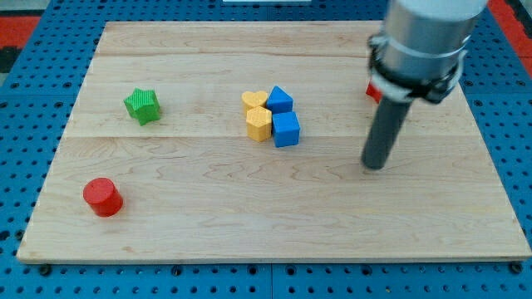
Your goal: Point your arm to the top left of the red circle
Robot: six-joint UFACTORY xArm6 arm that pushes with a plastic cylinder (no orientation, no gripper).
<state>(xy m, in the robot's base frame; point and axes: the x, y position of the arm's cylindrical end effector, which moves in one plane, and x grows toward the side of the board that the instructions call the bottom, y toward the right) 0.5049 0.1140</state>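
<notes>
The red circle (pixel 102 197) is a short red cylinder near the board's lower left corner. My tip (pixel 376 165) rests on the board at the view's right, far to the right of the red circle and slightly higher in the view. The dark rod rises from it to the grey arm body at the view's top right. A red block (pixel 373 92) shows partly behind the rod; its shape is hidden.
A green star (pixel 143 105) sits at the upper left. In the middle a yellow heart (pixel 254 100), a yellow hexagon (pixel 258 124), a blue triangle (pixel 280 100) and a blue cube (pixel 286 129) cluster together. The wooden board (pixel 266 241) lies on a blue pegboard.
</notes>
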